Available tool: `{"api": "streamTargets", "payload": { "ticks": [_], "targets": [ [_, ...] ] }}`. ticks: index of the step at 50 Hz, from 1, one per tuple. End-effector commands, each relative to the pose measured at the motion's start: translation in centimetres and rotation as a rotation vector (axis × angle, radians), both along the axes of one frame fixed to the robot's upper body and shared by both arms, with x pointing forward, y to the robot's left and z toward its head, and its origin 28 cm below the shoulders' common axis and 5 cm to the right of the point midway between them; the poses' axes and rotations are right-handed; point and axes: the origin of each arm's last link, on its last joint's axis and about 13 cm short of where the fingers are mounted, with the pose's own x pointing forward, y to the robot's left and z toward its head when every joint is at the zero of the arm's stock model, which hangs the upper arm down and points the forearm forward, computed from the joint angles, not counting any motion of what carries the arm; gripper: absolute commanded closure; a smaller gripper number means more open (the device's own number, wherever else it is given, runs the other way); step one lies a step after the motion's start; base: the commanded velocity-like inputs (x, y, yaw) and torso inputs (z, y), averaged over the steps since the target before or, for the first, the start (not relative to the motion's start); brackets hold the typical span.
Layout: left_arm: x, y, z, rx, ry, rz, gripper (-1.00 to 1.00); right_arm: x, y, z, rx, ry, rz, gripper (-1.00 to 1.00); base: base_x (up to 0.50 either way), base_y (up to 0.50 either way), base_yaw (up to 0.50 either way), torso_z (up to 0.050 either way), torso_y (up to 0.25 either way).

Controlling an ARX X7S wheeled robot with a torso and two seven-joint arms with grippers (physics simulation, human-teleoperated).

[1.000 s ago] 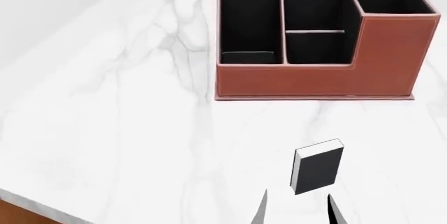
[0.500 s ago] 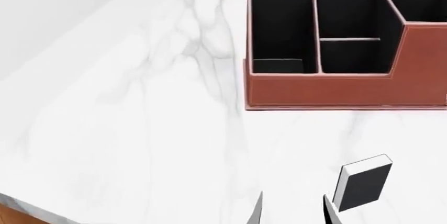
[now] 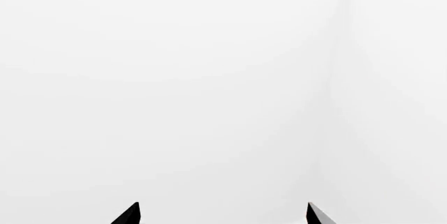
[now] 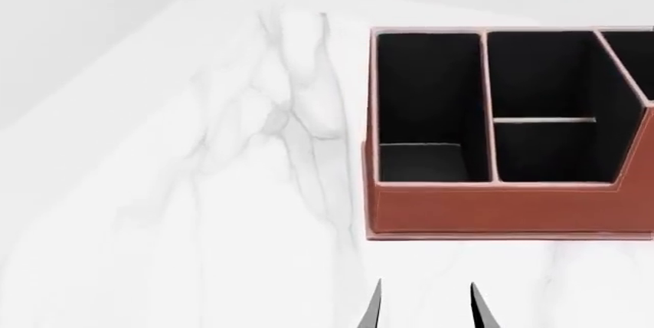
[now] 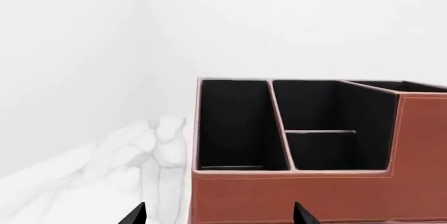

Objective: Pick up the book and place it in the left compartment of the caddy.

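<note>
The reddish-brown caddy point(image 4: 511, 209) stands on the white marble table at the right of the head view, cut off by the picture's edge. Its left compartment point(image 4: 430, 106) is the long black slot on its left side. The right wrist view shows the caddy point(image 5: 293, 198) close ahead, with the left compartment point(image 5: 234, 124). My right gripper point(image 4: 424, 301) is open and empty, low in the head view, in front of the caddy and apart from it; its tips show in its wrist view point(image 5: 219, 212). My left gripper point(image 3: 223, 212) is open, facing plain white. The book is out of view.
The marble table point(image 4: 204, 228) stretches left of the caddy. Its left edge point(image 4: 103, 56) runs diagonally to a far corner. Two shorter slots split by a divider point(image 4: 541, 119) lie right of the long slot.
The head view has shifted: the caddy now sits lower in it. The book, seen beside the right fingertips earlier, slid rightward and has left the picture.
</note>
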Motion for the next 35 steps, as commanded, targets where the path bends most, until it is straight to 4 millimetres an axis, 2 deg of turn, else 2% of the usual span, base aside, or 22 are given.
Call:
{"api": "streamTargets", "payload": {
  "ticks": [1,7,22,26,31,35],
  "targets": [
    [-0.5,-0.3,-0.1,-0.013,-0.004,-0.066,-1.00,0.2,-0.4,-0.1,-0.006,0.015,-0.028,-1.00,0.46,0.19,0.00,0.000,0.010],
    [-0.4,-0.3,-0.1,-0.012,-0.003,-0.069,-1.00,0.3,-0.5,-0.1,0.002,0.025,-0.082,-1.00,0.46,0.19,0.00,0.000,0.000],
    [-0.4,-0.4,-0.2,-0.012,-0.002,-0.072,-1.00,0.3,-0.3,-0.1,0.004,0.012,-0.048,-1.00,0.00,0.00,0.00,0.000,0.001],
    [-0.5,-0.3,-0.2,-0.014,-0.001,-0.073,-1.00,0.1,-0.3,0.0,0.022,-0.021,-0.146,-1.00,0.35,0.12,0.00,0.000,0.000],
    [-0.5,-0.3,-0.2,-0.013,-0.002,-0.072,-1.00,0.0,0.5,0.2,-0.007,-0.039,-0.207,-1.00,0.00,0.00,0.00,0.000,0.000],
    [-0.5,-0.4,-0.2,-0.012,0.000,-0.076,-1.00,0.6,1.9,-0.1,-0.022,-0.061,-0.268,-1.00,0.00,0.00,0.00,0.000,0.000]
  ]
}}
